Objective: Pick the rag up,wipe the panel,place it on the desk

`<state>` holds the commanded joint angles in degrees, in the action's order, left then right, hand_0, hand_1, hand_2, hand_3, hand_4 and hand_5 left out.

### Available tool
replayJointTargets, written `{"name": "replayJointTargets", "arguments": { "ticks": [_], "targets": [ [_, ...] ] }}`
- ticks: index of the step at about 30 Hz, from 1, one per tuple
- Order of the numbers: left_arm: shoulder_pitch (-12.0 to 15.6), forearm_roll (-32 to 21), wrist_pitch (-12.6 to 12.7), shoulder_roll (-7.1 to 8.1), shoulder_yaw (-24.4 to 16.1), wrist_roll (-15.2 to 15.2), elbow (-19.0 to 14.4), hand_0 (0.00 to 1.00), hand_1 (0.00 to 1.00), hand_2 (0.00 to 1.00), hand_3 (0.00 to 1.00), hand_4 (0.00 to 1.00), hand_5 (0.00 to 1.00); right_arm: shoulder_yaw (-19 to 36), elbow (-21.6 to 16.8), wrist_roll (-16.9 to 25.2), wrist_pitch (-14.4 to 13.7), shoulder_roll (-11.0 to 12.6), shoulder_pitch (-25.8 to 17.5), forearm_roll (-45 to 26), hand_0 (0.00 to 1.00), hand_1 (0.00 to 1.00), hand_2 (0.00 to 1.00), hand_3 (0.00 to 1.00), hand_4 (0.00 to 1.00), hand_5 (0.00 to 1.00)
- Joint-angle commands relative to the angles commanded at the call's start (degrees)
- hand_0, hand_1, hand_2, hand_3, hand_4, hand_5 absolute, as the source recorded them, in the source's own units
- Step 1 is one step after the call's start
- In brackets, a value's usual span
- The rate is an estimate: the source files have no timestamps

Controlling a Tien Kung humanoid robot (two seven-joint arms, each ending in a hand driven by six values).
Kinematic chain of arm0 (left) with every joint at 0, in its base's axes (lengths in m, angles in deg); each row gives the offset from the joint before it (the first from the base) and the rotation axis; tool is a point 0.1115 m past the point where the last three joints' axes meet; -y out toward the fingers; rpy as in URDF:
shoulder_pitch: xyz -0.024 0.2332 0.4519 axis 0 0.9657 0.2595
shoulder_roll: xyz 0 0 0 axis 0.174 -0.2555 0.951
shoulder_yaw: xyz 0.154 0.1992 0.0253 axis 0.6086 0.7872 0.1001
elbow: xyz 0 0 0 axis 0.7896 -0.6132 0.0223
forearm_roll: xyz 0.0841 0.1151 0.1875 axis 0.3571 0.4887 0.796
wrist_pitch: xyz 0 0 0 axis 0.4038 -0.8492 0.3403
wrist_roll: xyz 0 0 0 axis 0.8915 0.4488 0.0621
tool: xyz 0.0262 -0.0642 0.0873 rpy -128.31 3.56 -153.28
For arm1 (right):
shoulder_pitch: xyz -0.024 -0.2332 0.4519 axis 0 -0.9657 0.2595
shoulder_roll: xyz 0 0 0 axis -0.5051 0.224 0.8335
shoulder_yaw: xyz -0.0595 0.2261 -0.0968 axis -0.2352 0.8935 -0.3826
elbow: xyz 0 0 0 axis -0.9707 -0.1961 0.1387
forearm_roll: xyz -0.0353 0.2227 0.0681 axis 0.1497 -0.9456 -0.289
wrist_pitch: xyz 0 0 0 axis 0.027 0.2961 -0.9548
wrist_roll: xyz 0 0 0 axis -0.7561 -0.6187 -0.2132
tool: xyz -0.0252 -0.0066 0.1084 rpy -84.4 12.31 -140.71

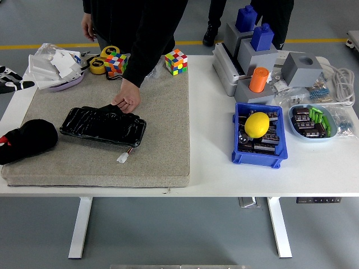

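Note:
The black panel lies flat on the grey mat, with a small white connector on a wire at its near right corner. A person at the far side rests one hand on the panel's far edge. A rounded black bundle, the rag, sits on the mat's left edge, left of the panel and apart from it. My left arm comes in from the picture's left edge beyond the bundle, apart from it. My right arm is out of view.
Behind the mat are two colour cubes, tape rolls and a tray of white parts. To the right stand grey and blue blocks, a blue bin holding a yellow lemon, a bowl and cables.

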<state>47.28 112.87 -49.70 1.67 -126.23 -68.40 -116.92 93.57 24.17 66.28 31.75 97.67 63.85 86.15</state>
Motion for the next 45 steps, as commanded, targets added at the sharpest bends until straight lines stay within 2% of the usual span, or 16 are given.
{"name": "replayJointTargets", "arguments": {
  "ticks": [28,45],
  "targets": [
    [-0.82,-0.28,-0.18,0.53,1.34,0.19,0.18,0.635,0.717,0.743,0.795,0.998,0.907,-0.19,0.12,0.06,-0.04,-0.08,-0.25,-0.43,0.723,0.689,0.683,0.585,0.998,0.506],
    [-1.17,-0.43,-0.29,0.48,0.68,0.33,0.69,0.637,0.718,0.743,0.795,0.998,0.895,0.22,0.17,0.09,-0.01,-0.11,0.00,-0.66,0.723,0.688,0.683,0.585,0.998,0.506]
  ]
}}
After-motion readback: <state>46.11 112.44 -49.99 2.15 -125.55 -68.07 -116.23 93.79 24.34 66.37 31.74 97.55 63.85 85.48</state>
